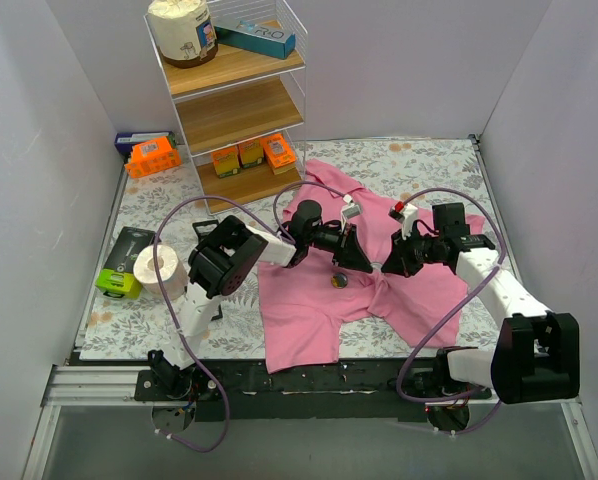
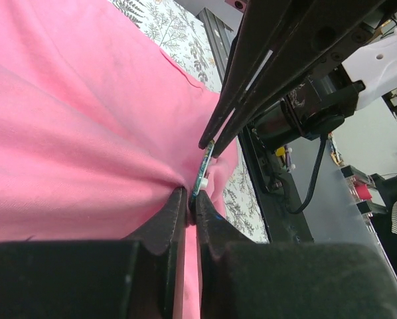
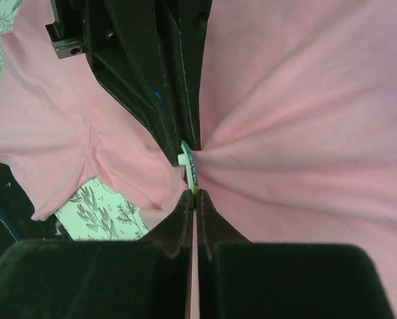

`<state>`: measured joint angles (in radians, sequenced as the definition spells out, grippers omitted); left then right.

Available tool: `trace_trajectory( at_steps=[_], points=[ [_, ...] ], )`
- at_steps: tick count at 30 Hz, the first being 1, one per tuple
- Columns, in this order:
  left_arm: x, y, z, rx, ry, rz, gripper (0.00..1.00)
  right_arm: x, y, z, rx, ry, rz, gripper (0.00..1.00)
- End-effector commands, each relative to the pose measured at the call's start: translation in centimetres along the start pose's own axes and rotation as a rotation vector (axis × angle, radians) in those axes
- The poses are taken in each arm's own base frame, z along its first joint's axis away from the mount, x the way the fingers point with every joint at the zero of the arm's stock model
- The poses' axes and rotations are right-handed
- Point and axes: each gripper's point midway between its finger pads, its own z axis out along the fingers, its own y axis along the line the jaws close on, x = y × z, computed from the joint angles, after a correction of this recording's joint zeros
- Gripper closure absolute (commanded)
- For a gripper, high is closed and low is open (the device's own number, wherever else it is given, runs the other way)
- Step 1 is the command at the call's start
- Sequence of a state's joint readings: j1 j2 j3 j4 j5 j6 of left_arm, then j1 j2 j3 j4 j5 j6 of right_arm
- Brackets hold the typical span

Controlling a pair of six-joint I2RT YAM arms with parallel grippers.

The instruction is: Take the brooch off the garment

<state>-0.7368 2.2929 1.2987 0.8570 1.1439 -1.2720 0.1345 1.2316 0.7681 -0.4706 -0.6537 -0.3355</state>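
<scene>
Left claw [image 2: 188, 197] and right claw [image 3: 193, 194] pinch opposite edges of the brooch [image 2: 202, 166] against the garment [image 2: 85, 133].

I worked in a robot lab cell, not a real home. Plain white walls [image 1: 49, 150] boxed in my floral-clothed surface [image 1: 419, 160] on three sides, and my arms [image 1: 499, 290] stood bolted to a metal rail [image 1: 89, 385] at its near edge, with purple cables [image 1: 447, 191] looping off them. A wire shelf rack [image 1: 234, 90] with small boxes [image 1: 249, 153] and a paper roll [image 1: 161, 268] were among the household goods, and beyond the edge lay bare grey floor [image 2: 364, 139]
</scene>
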Motion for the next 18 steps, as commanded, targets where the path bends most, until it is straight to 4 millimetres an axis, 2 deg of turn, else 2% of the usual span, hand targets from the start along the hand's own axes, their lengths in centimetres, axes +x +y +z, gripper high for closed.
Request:
trace_trajectory(
  at_steps=[1, 6, 9, 10, 13, 16, 18],
  points=[
    [-1.3, -0.9, 0.6, 0.037, -0.011, 0.058, 1.00, -1.9, 0.3, -0.3, -0.022, -0.038, -0.009, 0.99],
    [-1.3, -1.1, 0.6, 0.043, -0.010, 0.051, 1.00, -1.6, 0.0, -0.1, -0.017, -0.028, 0.014, 0.99],
    [-1.3, -1.0, 0.5, 0.037, -0.013, 0.037, 1.00, -1.6, 0.2, 0.0, -0.030, -0.026, 0.027, 0.85],
    [-1.3, -1.0, 0.4, 0.034, -0.017, 0.032, 1.00, -1.5, 0.3, 0.1, -0.042, -0.022, 0.025, 0.77],
    [-1.4, -0.9, 0.4, 0.027, -0.025, 0.028, 1.00, -1.5, 0.8, 0.1, -0.069, -0.023, 0.026, 0.66],
    [-1.5, -0.8, 0.4, 0.021, -0.032, 0.026, 1.00, -1.2, 1.0, 0.1, -0.086, -0.012, 0.035, 0.64],
    [-1.4, -0.9, 0.4, 0.024, -0.030, 0.026, 1.00, -1.2, 1.0, 0.2, -0.086, -0.013, 0.039, 0.66]
  ],
)
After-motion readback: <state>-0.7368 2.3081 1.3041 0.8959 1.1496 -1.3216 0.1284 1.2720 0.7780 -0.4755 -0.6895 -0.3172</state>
